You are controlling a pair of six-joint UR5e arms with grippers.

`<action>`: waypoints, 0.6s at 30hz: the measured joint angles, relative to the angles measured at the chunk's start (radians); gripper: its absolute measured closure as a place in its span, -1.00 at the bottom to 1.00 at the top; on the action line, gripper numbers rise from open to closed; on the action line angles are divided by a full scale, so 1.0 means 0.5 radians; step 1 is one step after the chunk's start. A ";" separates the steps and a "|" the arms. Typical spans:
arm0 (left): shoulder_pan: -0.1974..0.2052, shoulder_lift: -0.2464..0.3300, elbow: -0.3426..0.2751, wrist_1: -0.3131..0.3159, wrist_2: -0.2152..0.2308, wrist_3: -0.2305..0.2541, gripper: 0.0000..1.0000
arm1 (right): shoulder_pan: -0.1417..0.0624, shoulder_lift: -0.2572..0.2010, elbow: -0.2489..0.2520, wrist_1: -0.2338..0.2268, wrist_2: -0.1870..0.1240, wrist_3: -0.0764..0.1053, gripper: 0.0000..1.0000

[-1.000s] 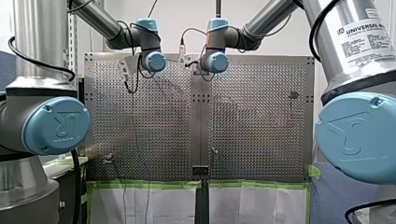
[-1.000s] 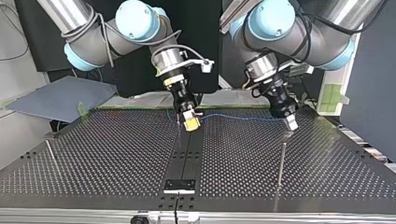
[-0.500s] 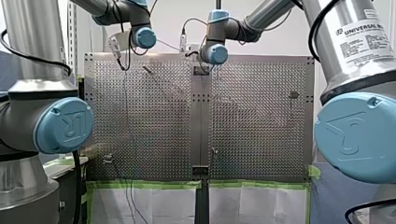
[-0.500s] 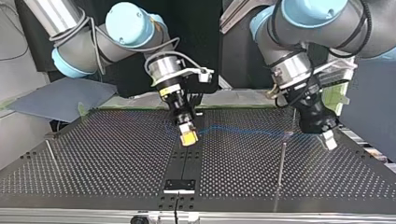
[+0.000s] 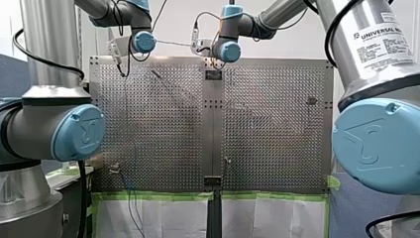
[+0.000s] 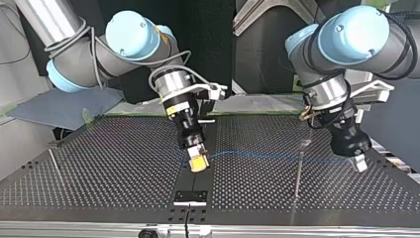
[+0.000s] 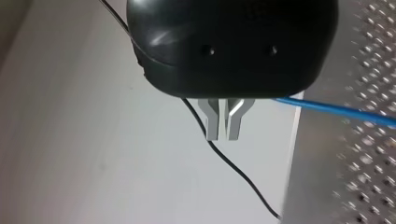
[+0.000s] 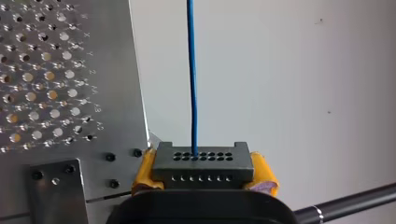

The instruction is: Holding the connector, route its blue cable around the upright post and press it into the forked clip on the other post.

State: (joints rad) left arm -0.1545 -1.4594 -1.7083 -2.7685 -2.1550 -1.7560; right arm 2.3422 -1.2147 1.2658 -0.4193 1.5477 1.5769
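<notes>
Chief: As matters stand, where is the task's thing, and who holds it?

Inspector: The black rectangular connector (image 8: 201,163) is clamped between the yellow pads (image 8: 144,175) of my right claw (image 6: 199,162), over the centre strip of the perforated metal counter (image 6: 99,168). The thin blue cable (image 6: 257,156) leaves one hole in its face and runs through the air to my left claw (image 6: 360,163).

Chief: State of the left claw?

Inspector: Its metal fingers (image 7: 217,123) are drawn together. The blue cable ends at them and looks taut, so I judge it nipped there. The pinch itself does not show.

Chief: The deciding relation?

Inspector: The cable's long axis lies crosswise, claw to claw, roughly parallel to the counter's edge opposite the arms. The slim upright metal post (image 6: 298,173) stands between that edge and the cable, its tip at the cable's line. Contact cannot be told. My left claw is much the nearer, so the wrap should fall to that arm.

Chief: Receptacles?

Inspector: Only the forked clip. A second thin post (image 6: 54,163) stands near the opposite side edge, well apart from the cable. Which post bears the fork is too small to tell.
</notes>
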 joint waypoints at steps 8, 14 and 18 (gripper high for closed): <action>0.146 -0.146 0.075 -0.068 0.147 -0.078 0.73 | 0.007 0.100 -0.080 0.028 -0.007 0.001 1.00; 0.260 -0.260 0.101 -0.069 0.261 -0.090 0.73 | 0.004 0.140 -0.086 0.023 -0.011 -0.003 1.00; 0.310 -0.314 0.103 -0.049 0.322 -0.118 0.73 | 0.000 0.155 -0.087 0.013 -0.011 -0.005 1.00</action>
State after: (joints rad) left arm 0.0006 -1.6163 -1.6567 -2.7930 -1.9939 -1.8150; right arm 2.3423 -1.1370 1.2226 -0.4127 1.5421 1.5744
